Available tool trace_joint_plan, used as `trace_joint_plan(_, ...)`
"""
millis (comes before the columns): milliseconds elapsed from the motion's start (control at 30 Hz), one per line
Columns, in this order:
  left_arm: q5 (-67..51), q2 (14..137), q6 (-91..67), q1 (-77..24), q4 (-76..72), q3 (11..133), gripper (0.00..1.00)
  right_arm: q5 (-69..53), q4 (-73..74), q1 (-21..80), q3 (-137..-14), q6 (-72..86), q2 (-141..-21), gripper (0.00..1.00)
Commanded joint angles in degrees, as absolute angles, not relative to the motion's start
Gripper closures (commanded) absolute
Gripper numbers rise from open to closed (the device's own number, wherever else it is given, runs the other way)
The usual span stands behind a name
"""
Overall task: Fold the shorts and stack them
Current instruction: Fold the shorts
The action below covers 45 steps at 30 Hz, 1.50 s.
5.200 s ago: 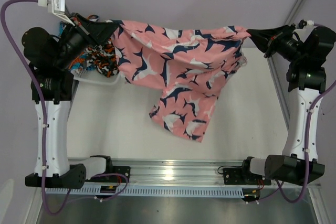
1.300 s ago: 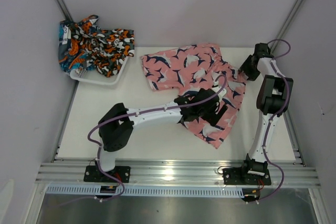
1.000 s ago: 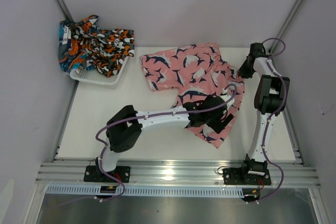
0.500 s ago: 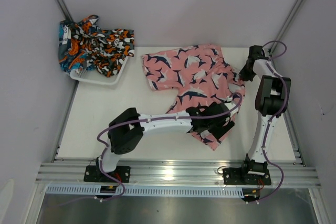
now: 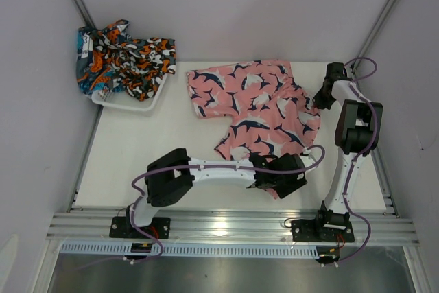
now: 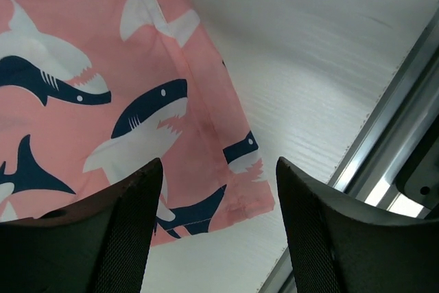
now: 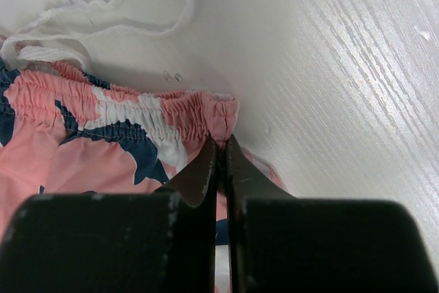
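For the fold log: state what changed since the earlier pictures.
The pink shorts, earlier stretched aloft between both arms, now lie on the table. The left end effector slid nearward to the leg hem; the right end effector pinched the waistband; the basket pile stayed.

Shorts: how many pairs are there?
3. A pink pair lies flat mid-table; a black-orange pair and a teal pair are heaped on the basket, far left. More may hide underneath.

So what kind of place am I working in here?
Probably a lab test cell: bare white table boxed in by plain panels, two robot arms mounted on a metal rail, pink shorts laid out.
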<state>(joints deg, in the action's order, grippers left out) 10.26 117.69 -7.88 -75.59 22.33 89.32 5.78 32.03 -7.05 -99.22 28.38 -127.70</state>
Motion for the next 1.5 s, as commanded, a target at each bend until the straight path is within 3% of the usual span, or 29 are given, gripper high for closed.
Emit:
trace_joint_plan(0,8.63,118.83,-7.03,-74.71,23.11,89.03,0.30,5.63,33.22,-7.38,-97.82,28.83,-126.74,1.00)
trace_joint_plan(233,8.62,121.81,-9.93,-74.09,23.91,89.12,0.32,5.54,32.78,-7.56,-97.21,28.83,-126.21,1.00)
trace_joint_plan(367,6.77,123.31,-10.81,-73.39,23.82,89.12,0.47,5.27,32.70,-7.65,-97.03,28.83,-125.95,1.00)
trace_joint_plan(433,5.46,123.49,-10.90,-73.39,23.64,88.77,0.62,5.54,32.70,-7.73,-96.94,28.83,-125.95,1.00)
trace_joint_plan(467,5.19,123.40,-10.99,-73.48,23.64,88.51,0.77,5.54,32.78,-7.82,-96.86,29.00,-125.77,1.00)
trace_joint_plan(533,5.45,122.00,-11.34,-73.65,23.64,87.63,0.99,5.71,32.87,-7.91,-96.59,29.27,-125.42,1.00)
trace_joint_plan(767,2.91,111.63,-14.23,-75.23,21.01,78.94,1.00,7.82,37.70,-8.35,-95.89,32.07,-122.44,1.00)
trace_joint_plan(933,0.44,105.83,-16.61,-79.88,20.48,73.92,1.00,14.05,48.76,-8.53,-94.75,35.68,-118.92,1.00)
trace_joint_plan(1167,-2.54,98.97,-22.14,-87.70,19.34,67.68,1.00,11.59,50.17,-9.14,-80.09,39.72,-105.31,1.00)
trace_joint_plan(1467,-5.71,93.34,-27.77,-95.00,17.49,66.79,1.00,8.88,53.96,-12.91,-70.05,40.87,-85.80,1.00)
